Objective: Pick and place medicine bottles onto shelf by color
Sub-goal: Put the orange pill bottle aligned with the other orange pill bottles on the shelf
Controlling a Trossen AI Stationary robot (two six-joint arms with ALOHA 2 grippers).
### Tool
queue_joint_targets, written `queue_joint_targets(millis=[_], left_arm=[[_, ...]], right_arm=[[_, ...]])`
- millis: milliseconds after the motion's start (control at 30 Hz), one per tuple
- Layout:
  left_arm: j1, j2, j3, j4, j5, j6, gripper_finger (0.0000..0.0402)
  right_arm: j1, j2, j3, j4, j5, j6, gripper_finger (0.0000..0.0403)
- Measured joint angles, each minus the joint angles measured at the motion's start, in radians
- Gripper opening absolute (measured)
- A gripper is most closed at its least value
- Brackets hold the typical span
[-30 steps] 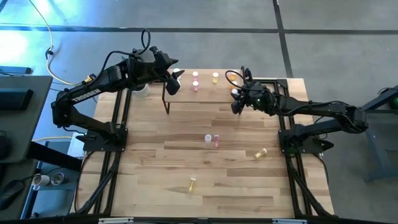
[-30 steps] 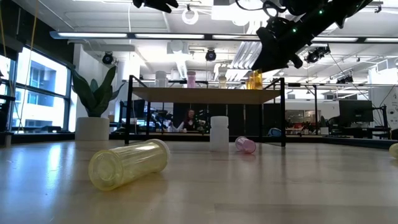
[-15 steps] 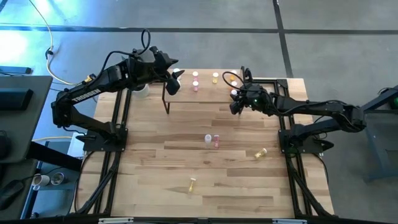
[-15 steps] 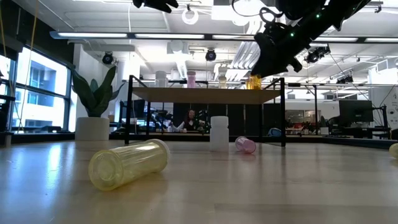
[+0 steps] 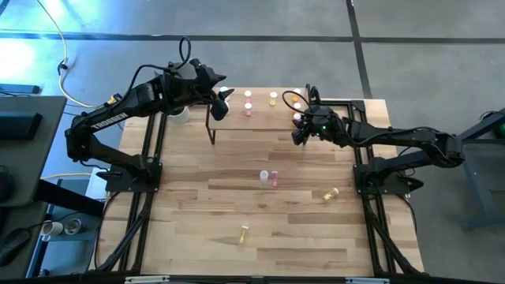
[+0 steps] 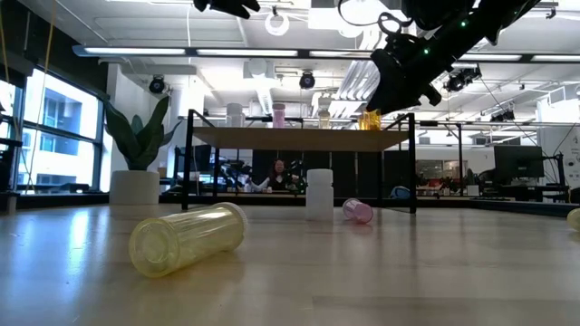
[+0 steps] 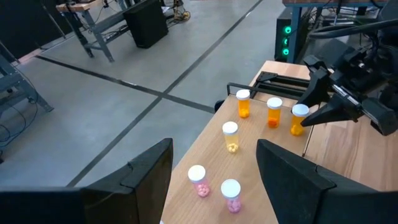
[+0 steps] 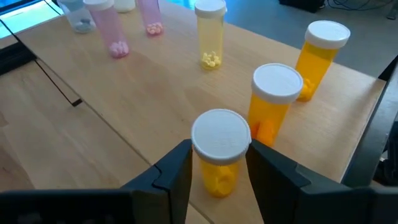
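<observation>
The wooden table (image 5: pixel 260 237) is carrying everything, and the shelf (image 5: pixel 260 118) is standing at its far edge; all places below are given from that shelf.

The left arm is reaching over the shelf's left end, with the left gripper (image 5: pixel 223 102) hanging above it, its fingers (image 7: pixel 143 180) standing wide apart and holding nothing. The right arm is stretching in over the shelf's right end, where the right gripper (image 8: pixel 217 171) is sitting low around an orange bottle (image 8: pixel 219 152) standing upright on the shelf board; its fingers (image 8: pixel 171 177) are flanking the bottle closely on both sides, and whether they are pressing it or just clear of it I cannot tell.

A potted plant (image 6: pixel 136 149) is standing beyond the shelf's left end in the low view, and a person (image 6: pixel 277 174) is showing in the room behind, seen under the board.

On the shelf, two more orange bottles (image 8: pixel 320 59) are standing just beside the flanked one, a pale yellow bottle (image 7: pixel 231 137) is standing toward the middle, and two pink bottles (image 7: pixel 214 186) are standing farther left.

In front of the shelf on the table, a white bottle (image 6: pixel 319 194) is standing upright with a pink one (image 6: pixel 358 211) lying beside it. A yellow bottle (image 6: pixel 188 238) is lying well in front, and another yellow one (image 5: pixel 329 194) is lying off to the right.
</observation>
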Motion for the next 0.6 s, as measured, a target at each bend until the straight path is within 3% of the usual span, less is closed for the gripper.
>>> queue_joint_targets(millis=[233,600], left_arm=[[0.0,0.0,0.0,0.0,0.0,0.033,0.022],[0.0,0.0,0.0,0.0,-0.001,0.033,0.022]], right_arm=[[0.0,-0.002,0.0,0.0,-0.002,0.002,0.0178],[0.001,-0.002,0.0,-0.01,-0.042,0.052,0.0184]])
